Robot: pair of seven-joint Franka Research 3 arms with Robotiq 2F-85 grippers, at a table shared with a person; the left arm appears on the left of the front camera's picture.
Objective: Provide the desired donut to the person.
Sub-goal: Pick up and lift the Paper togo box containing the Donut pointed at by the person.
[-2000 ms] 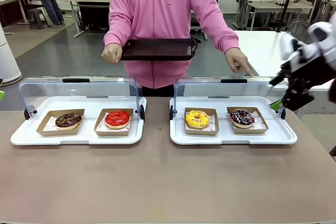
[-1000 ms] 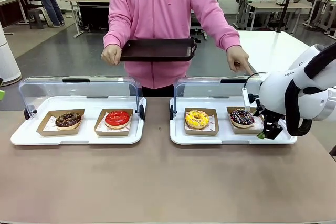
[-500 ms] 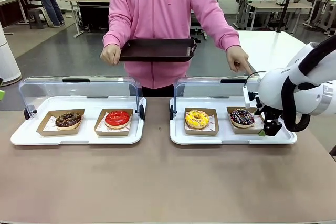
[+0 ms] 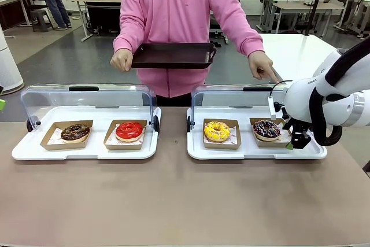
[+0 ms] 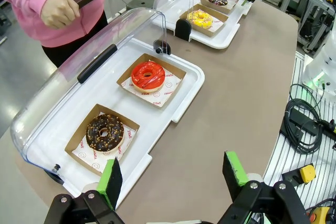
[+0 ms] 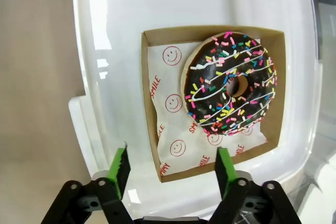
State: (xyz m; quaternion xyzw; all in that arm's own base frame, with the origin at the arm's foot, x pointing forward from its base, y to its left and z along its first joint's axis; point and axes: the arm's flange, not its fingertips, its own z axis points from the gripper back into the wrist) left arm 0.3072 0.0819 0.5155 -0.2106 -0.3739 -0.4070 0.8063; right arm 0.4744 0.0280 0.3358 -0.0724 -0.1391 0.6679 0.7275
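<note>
The person (image 4: 173, 15) in a pink hoodie holds a black tray (image 4: 173, 54) in one hand and points the other hand (image 4: 263, 67) down over the right case. Below that hand a chocolate donut with coloured sprinkles (image 4: 266, 128) (image 6: 231, 85) lies in a brown cardboard box (image 6: 152, 103). My right gripper (image 4: 291, 143) (image 6: 172, 156) is low at the box's right end, open, its green fingers straddling the box's near edge. My left gripper (image 5: 172, 170) hangs open above the table's left end, holding nothing.
The right white tray (image 4: 254, 153) also holds a yellow donut (image 4: 217, 131). The left tray (image 4: 87, 153) holds a chocolate nut donut (image 4: 75, 132) and a red donut (image 4: 129, 131). Both clear lids (image 4: 87, 99) stand raised at the back. Bare brown tabletop (image 4: 173, 201) lies in front.
My right gripper has moved left and down to the sprinkled donut's box. The person's hands and the tray have hardly moved.
</note>
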